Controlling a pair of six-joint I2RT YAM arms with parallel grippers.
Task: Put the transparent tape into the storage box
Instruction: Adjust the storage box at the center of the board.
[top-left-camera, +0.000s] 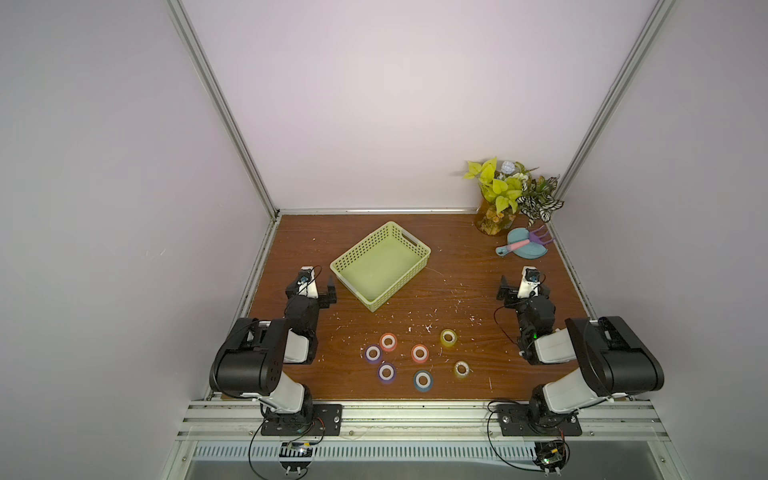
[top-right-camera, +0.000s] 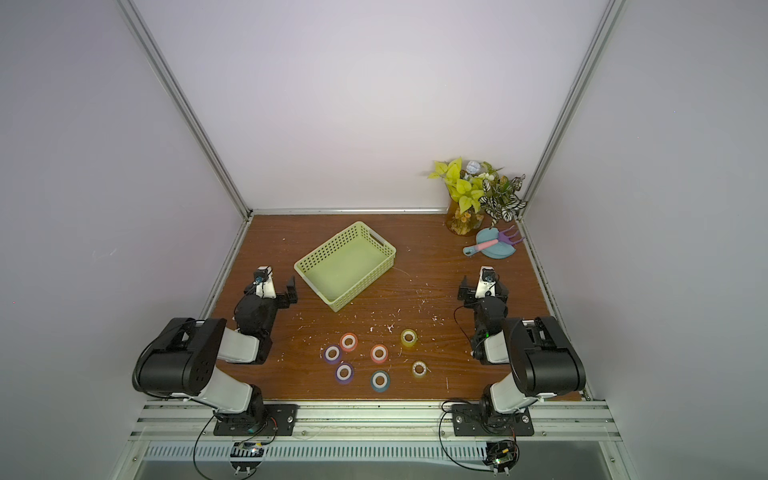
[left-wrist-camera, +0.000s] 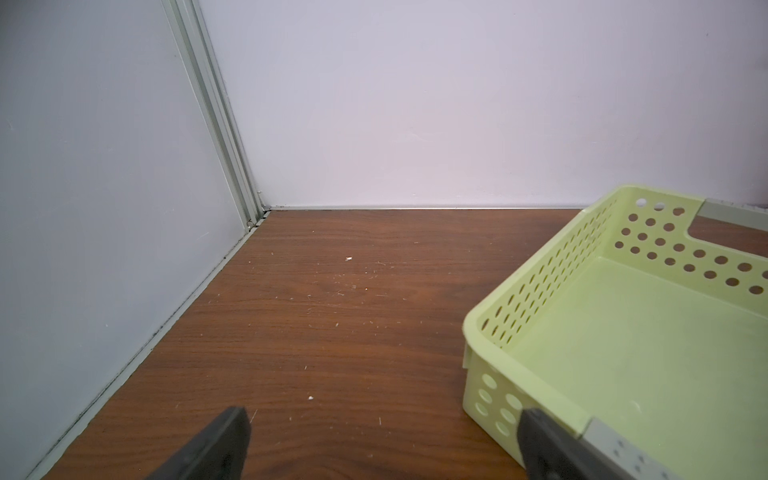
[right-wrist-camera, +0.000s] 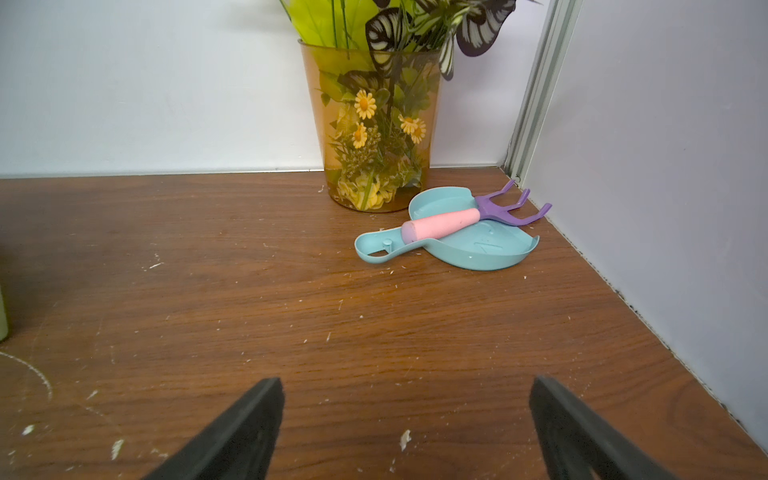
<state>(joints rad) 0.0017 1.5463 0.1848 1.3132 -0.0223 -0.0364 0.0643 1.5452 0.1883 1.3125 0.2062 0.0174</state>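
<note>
The left claw (left-wrist-camera: 384, 415) and right claw (right-wrist-camera: 407, 384) are released and empty. Seven tape rolls (top-left-camera: 419, 360) lie flat on the table (top-left-camera: 457, 291), probably easy to take from above; the box (top-left-camera: 380, 266) is empty.

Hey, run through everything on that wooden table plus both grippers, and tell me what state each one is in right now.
Pale yellow-green perforated plastic basket: upright, empty.
Seven small see-through coloured tape rolls: lying flat on the wooden table, outside the basket.
Left gripper: open, empty.
Right gripper: open, empty.
Pink-handled purple rake: lying across the blue plastic dustpan.
Amber see-through vase of plants: upright.
</note>
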